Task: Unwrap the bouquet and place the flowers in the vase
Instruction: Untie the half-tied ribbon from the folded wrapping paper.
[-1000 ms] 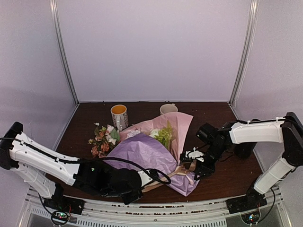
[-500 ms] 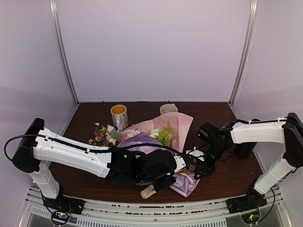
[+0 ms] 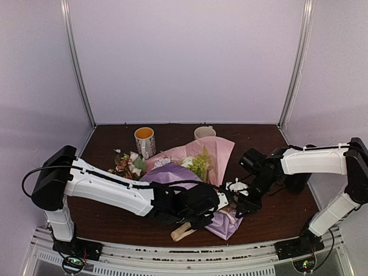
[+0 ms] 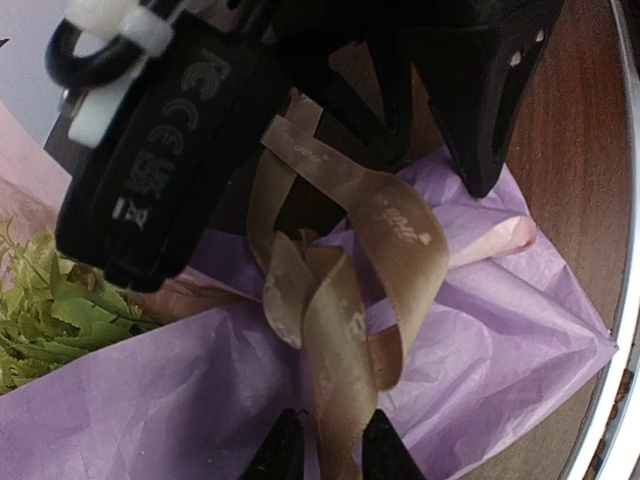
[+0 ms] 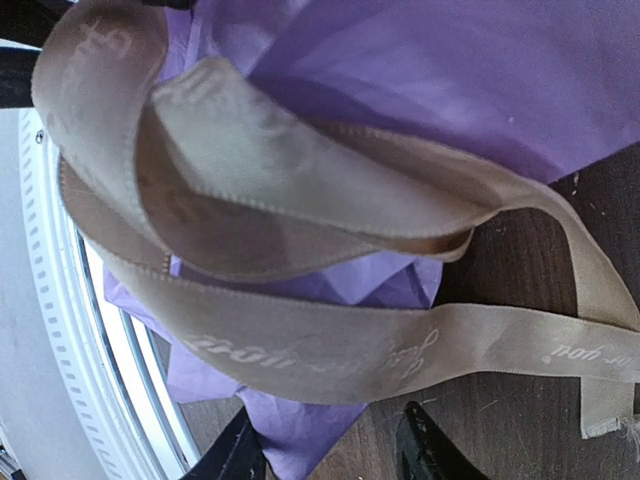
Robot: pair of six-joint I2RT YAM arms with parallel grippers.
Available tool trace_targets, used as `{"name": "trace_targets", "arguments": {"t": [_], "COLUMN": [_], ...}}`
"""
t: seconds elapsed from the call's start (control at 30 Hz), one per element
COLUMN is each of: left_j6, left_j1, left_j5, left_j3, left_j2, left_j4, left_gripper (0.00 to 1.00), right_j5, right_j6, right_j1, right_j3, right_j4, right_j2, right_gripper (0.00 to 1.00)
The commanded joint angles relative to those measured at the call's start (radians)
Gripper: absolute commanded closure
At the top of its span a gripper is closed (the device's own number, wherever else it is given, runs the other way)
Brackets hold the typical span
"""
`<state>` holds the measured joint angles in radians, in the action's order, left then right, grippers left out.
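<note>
The bouquet [image 3: 187, 172], in lilac and pink paper, lies mid-table with its tied end toward the near right. Its beige ribbon [image 4: 335, 300] forms loose loops over the lilac paper [image 4: 180, 390]. My left gripper [image 4: 333, 452] reaches across to that end, jaws narrow, one ribbon strip filling the gap between the fingertips. My right gripper [image 5: 330, 450] faces it from the right with its fingers [image 5: 425, 448] about half open; the ribbon [image 5: 330, 345] crosses just beyond the tips. A few loose flowers [image 3: 124, 167] lie to the left. A dark shape behind the right arm, perhaps the vase [image 3: 298, 183], is mostly hidden.
A mug with an orange inside [image 3: 144, 140] and a cream mug [image 3: 204, 132] stand at the back. A tan ribbon tail [image 3: 183, 232] lies near the front edge. The metal rail [image 3: 172, 253] runs along the table's near side. Both arms crowd the bouquet's tied end.
My left arm swung from the near left over to the bouquet's tied end; its jaws opened on the way, then narrowed round a ribbon strip. The right arm stayed put.
</note>
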<state>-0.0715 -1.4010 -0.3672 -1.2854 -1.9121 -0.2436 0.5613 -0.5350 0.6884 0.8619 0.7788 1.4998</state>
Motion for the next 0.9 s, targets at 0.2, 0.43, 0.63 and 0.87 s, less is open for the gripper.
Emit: {"name": "trace_targets", "arguments": {"t": [0.2, 0.43, 0.63, 0.87], "left_j6": [-0.007, -0.17, -0.272, -0.452], "left_j1": [-0.006, -0.054, -0.107, -0.209], "left_j5": [-0.032, -0.135, -0.125, -0.194], "left_j3": [0.02, 0.217, 0.36, 0.443], "left_j2": [0.099, 0.333, 0.444, 0.518], "left_j4": [0.088, -0.113, -0.205, -0.309], "left_gripper": [1.0, 1.0, 1.0, 1.0], "right_j5": [0.007, -0.001, -0.005, -0.006], "right_j6": [0.003, 0.003, 0.0, 0.003], "right_j1": [-0.005, -0.006, -0.007, -0.007], "right_j3": [0.021, 0.025, 0.022, 0.022], "right_j4": [0.009, 0.008, 0.009, 0.005], "right_j2": [-0.001, 0.008, 0.009, 0.01], "right_gripper": [0.55, 0.56, 0.56, 0.56]}}
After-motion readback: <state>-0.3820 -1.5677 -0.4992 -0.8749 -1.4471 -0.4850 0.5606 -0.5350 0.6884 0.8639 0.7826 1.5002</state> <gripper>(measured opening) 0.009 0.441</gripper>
